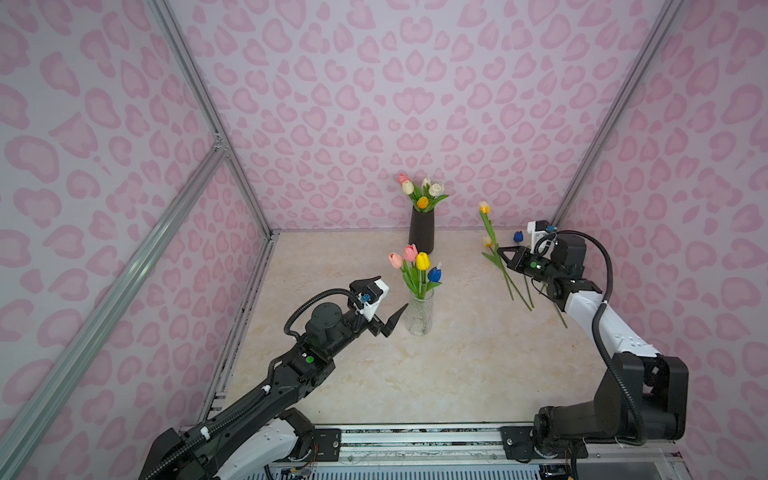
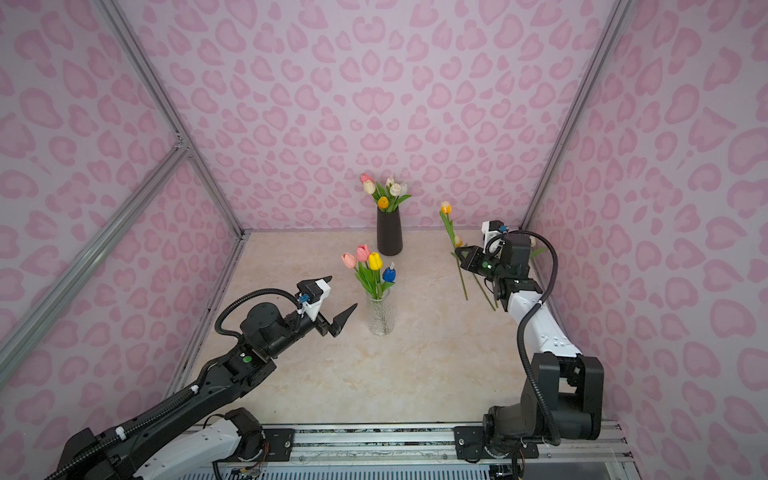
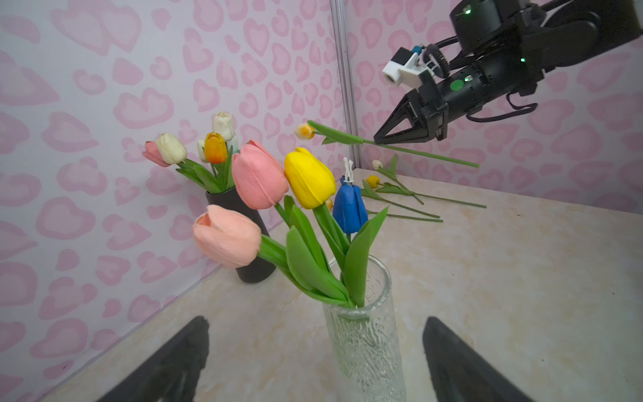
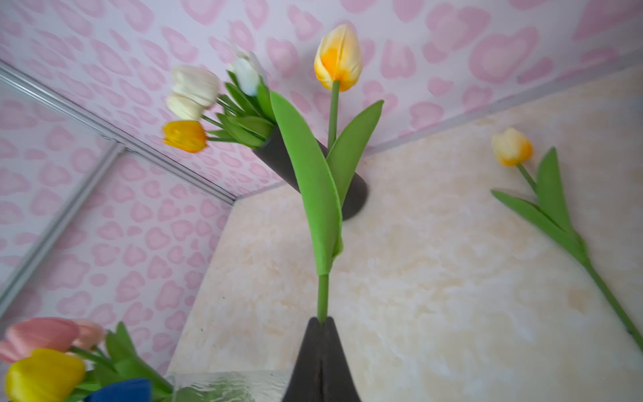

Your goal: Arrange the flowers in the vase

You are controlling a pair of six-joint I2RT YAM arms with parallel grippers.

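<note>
A clear glass vase (image 1: 420,316) (image 3: 365,348) in the middle of the table holds pink, peach, yellow and blue flowers (image 1: 422,260) (image 3: 308,177). My left gripper (image 1: 392,293) (image 3: 315,322) hovers just left of it, jaws wide open and empty. A black vase (image 1: 421,230) (image 4: 278,156) at the back wall holds white, pink and orange flowers. My right gripper (image 1: 498,249) (image 4: 322,318) is shut on the stem of a yellow-cream tulip (image 1: 484,207) (image 4: 338,57), lifted off the table at the back right.
More loose flowers lie on the table under the right arm, among them a cream-yellow one (image 1: 487,241) (image 4: 512,148) and a blue one (image 1: 518,236). Pink patterned walls close the back and both sides. A metal rail (image 1: 415,432) runs along the front edge.
</note>
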